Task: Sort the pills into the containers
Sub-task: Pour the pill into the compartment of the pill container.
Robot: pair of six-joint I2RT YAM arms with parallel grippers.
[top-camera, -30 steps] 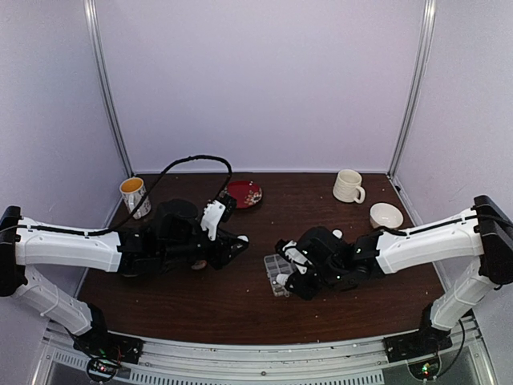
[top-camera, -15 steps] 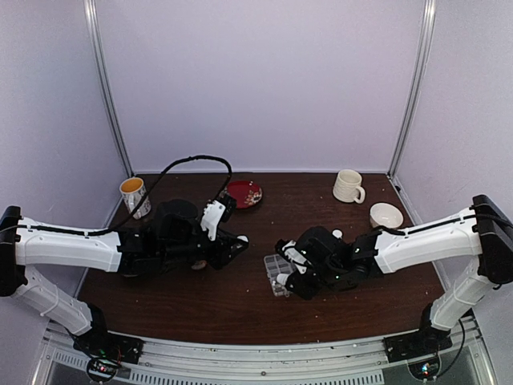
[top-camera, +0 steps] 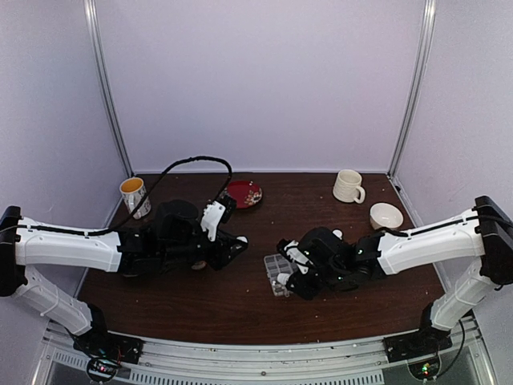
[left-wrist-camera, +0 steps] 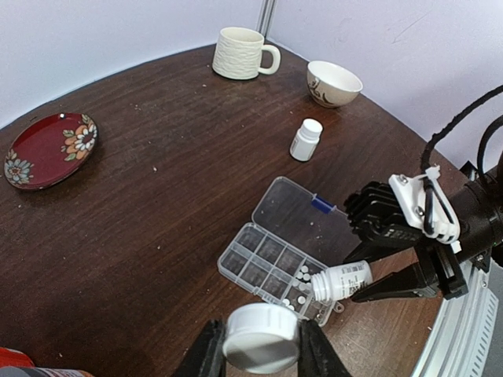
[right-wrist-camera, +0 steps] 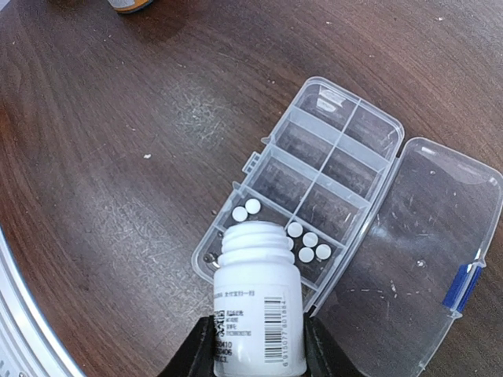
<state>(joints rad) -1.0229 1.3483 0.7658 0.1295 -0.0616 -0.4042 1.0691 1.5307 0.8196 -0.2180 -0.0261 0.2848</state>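
Above, the flat clear plastic organizer box [top-camera: 271, 263] sits centre frame. Left wrist: left gripper [left-wrist-camera: 261, 349] pinches a round white cap [left-wrist-camera: 261, 334]. Right wrist: right gripper [right-wrist-camera: 258, 345] pinches the open white bottle [right-wrist-camera: 258, 290] over tiny white pills [right-wrist-camera: 308, 239] in lower-centre cells; we should tip slowly, one cell.

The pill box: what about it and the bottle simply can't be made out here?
- Right wrist view: the white bottle covers part of the pill box's nearest cells, so the pills can't be fully counted.
- Same view: the bottle's base is cut off by the bottom edge; its opaque wall hides any contents.
- Top view: pills too small to see; the right arm overlaps the box.
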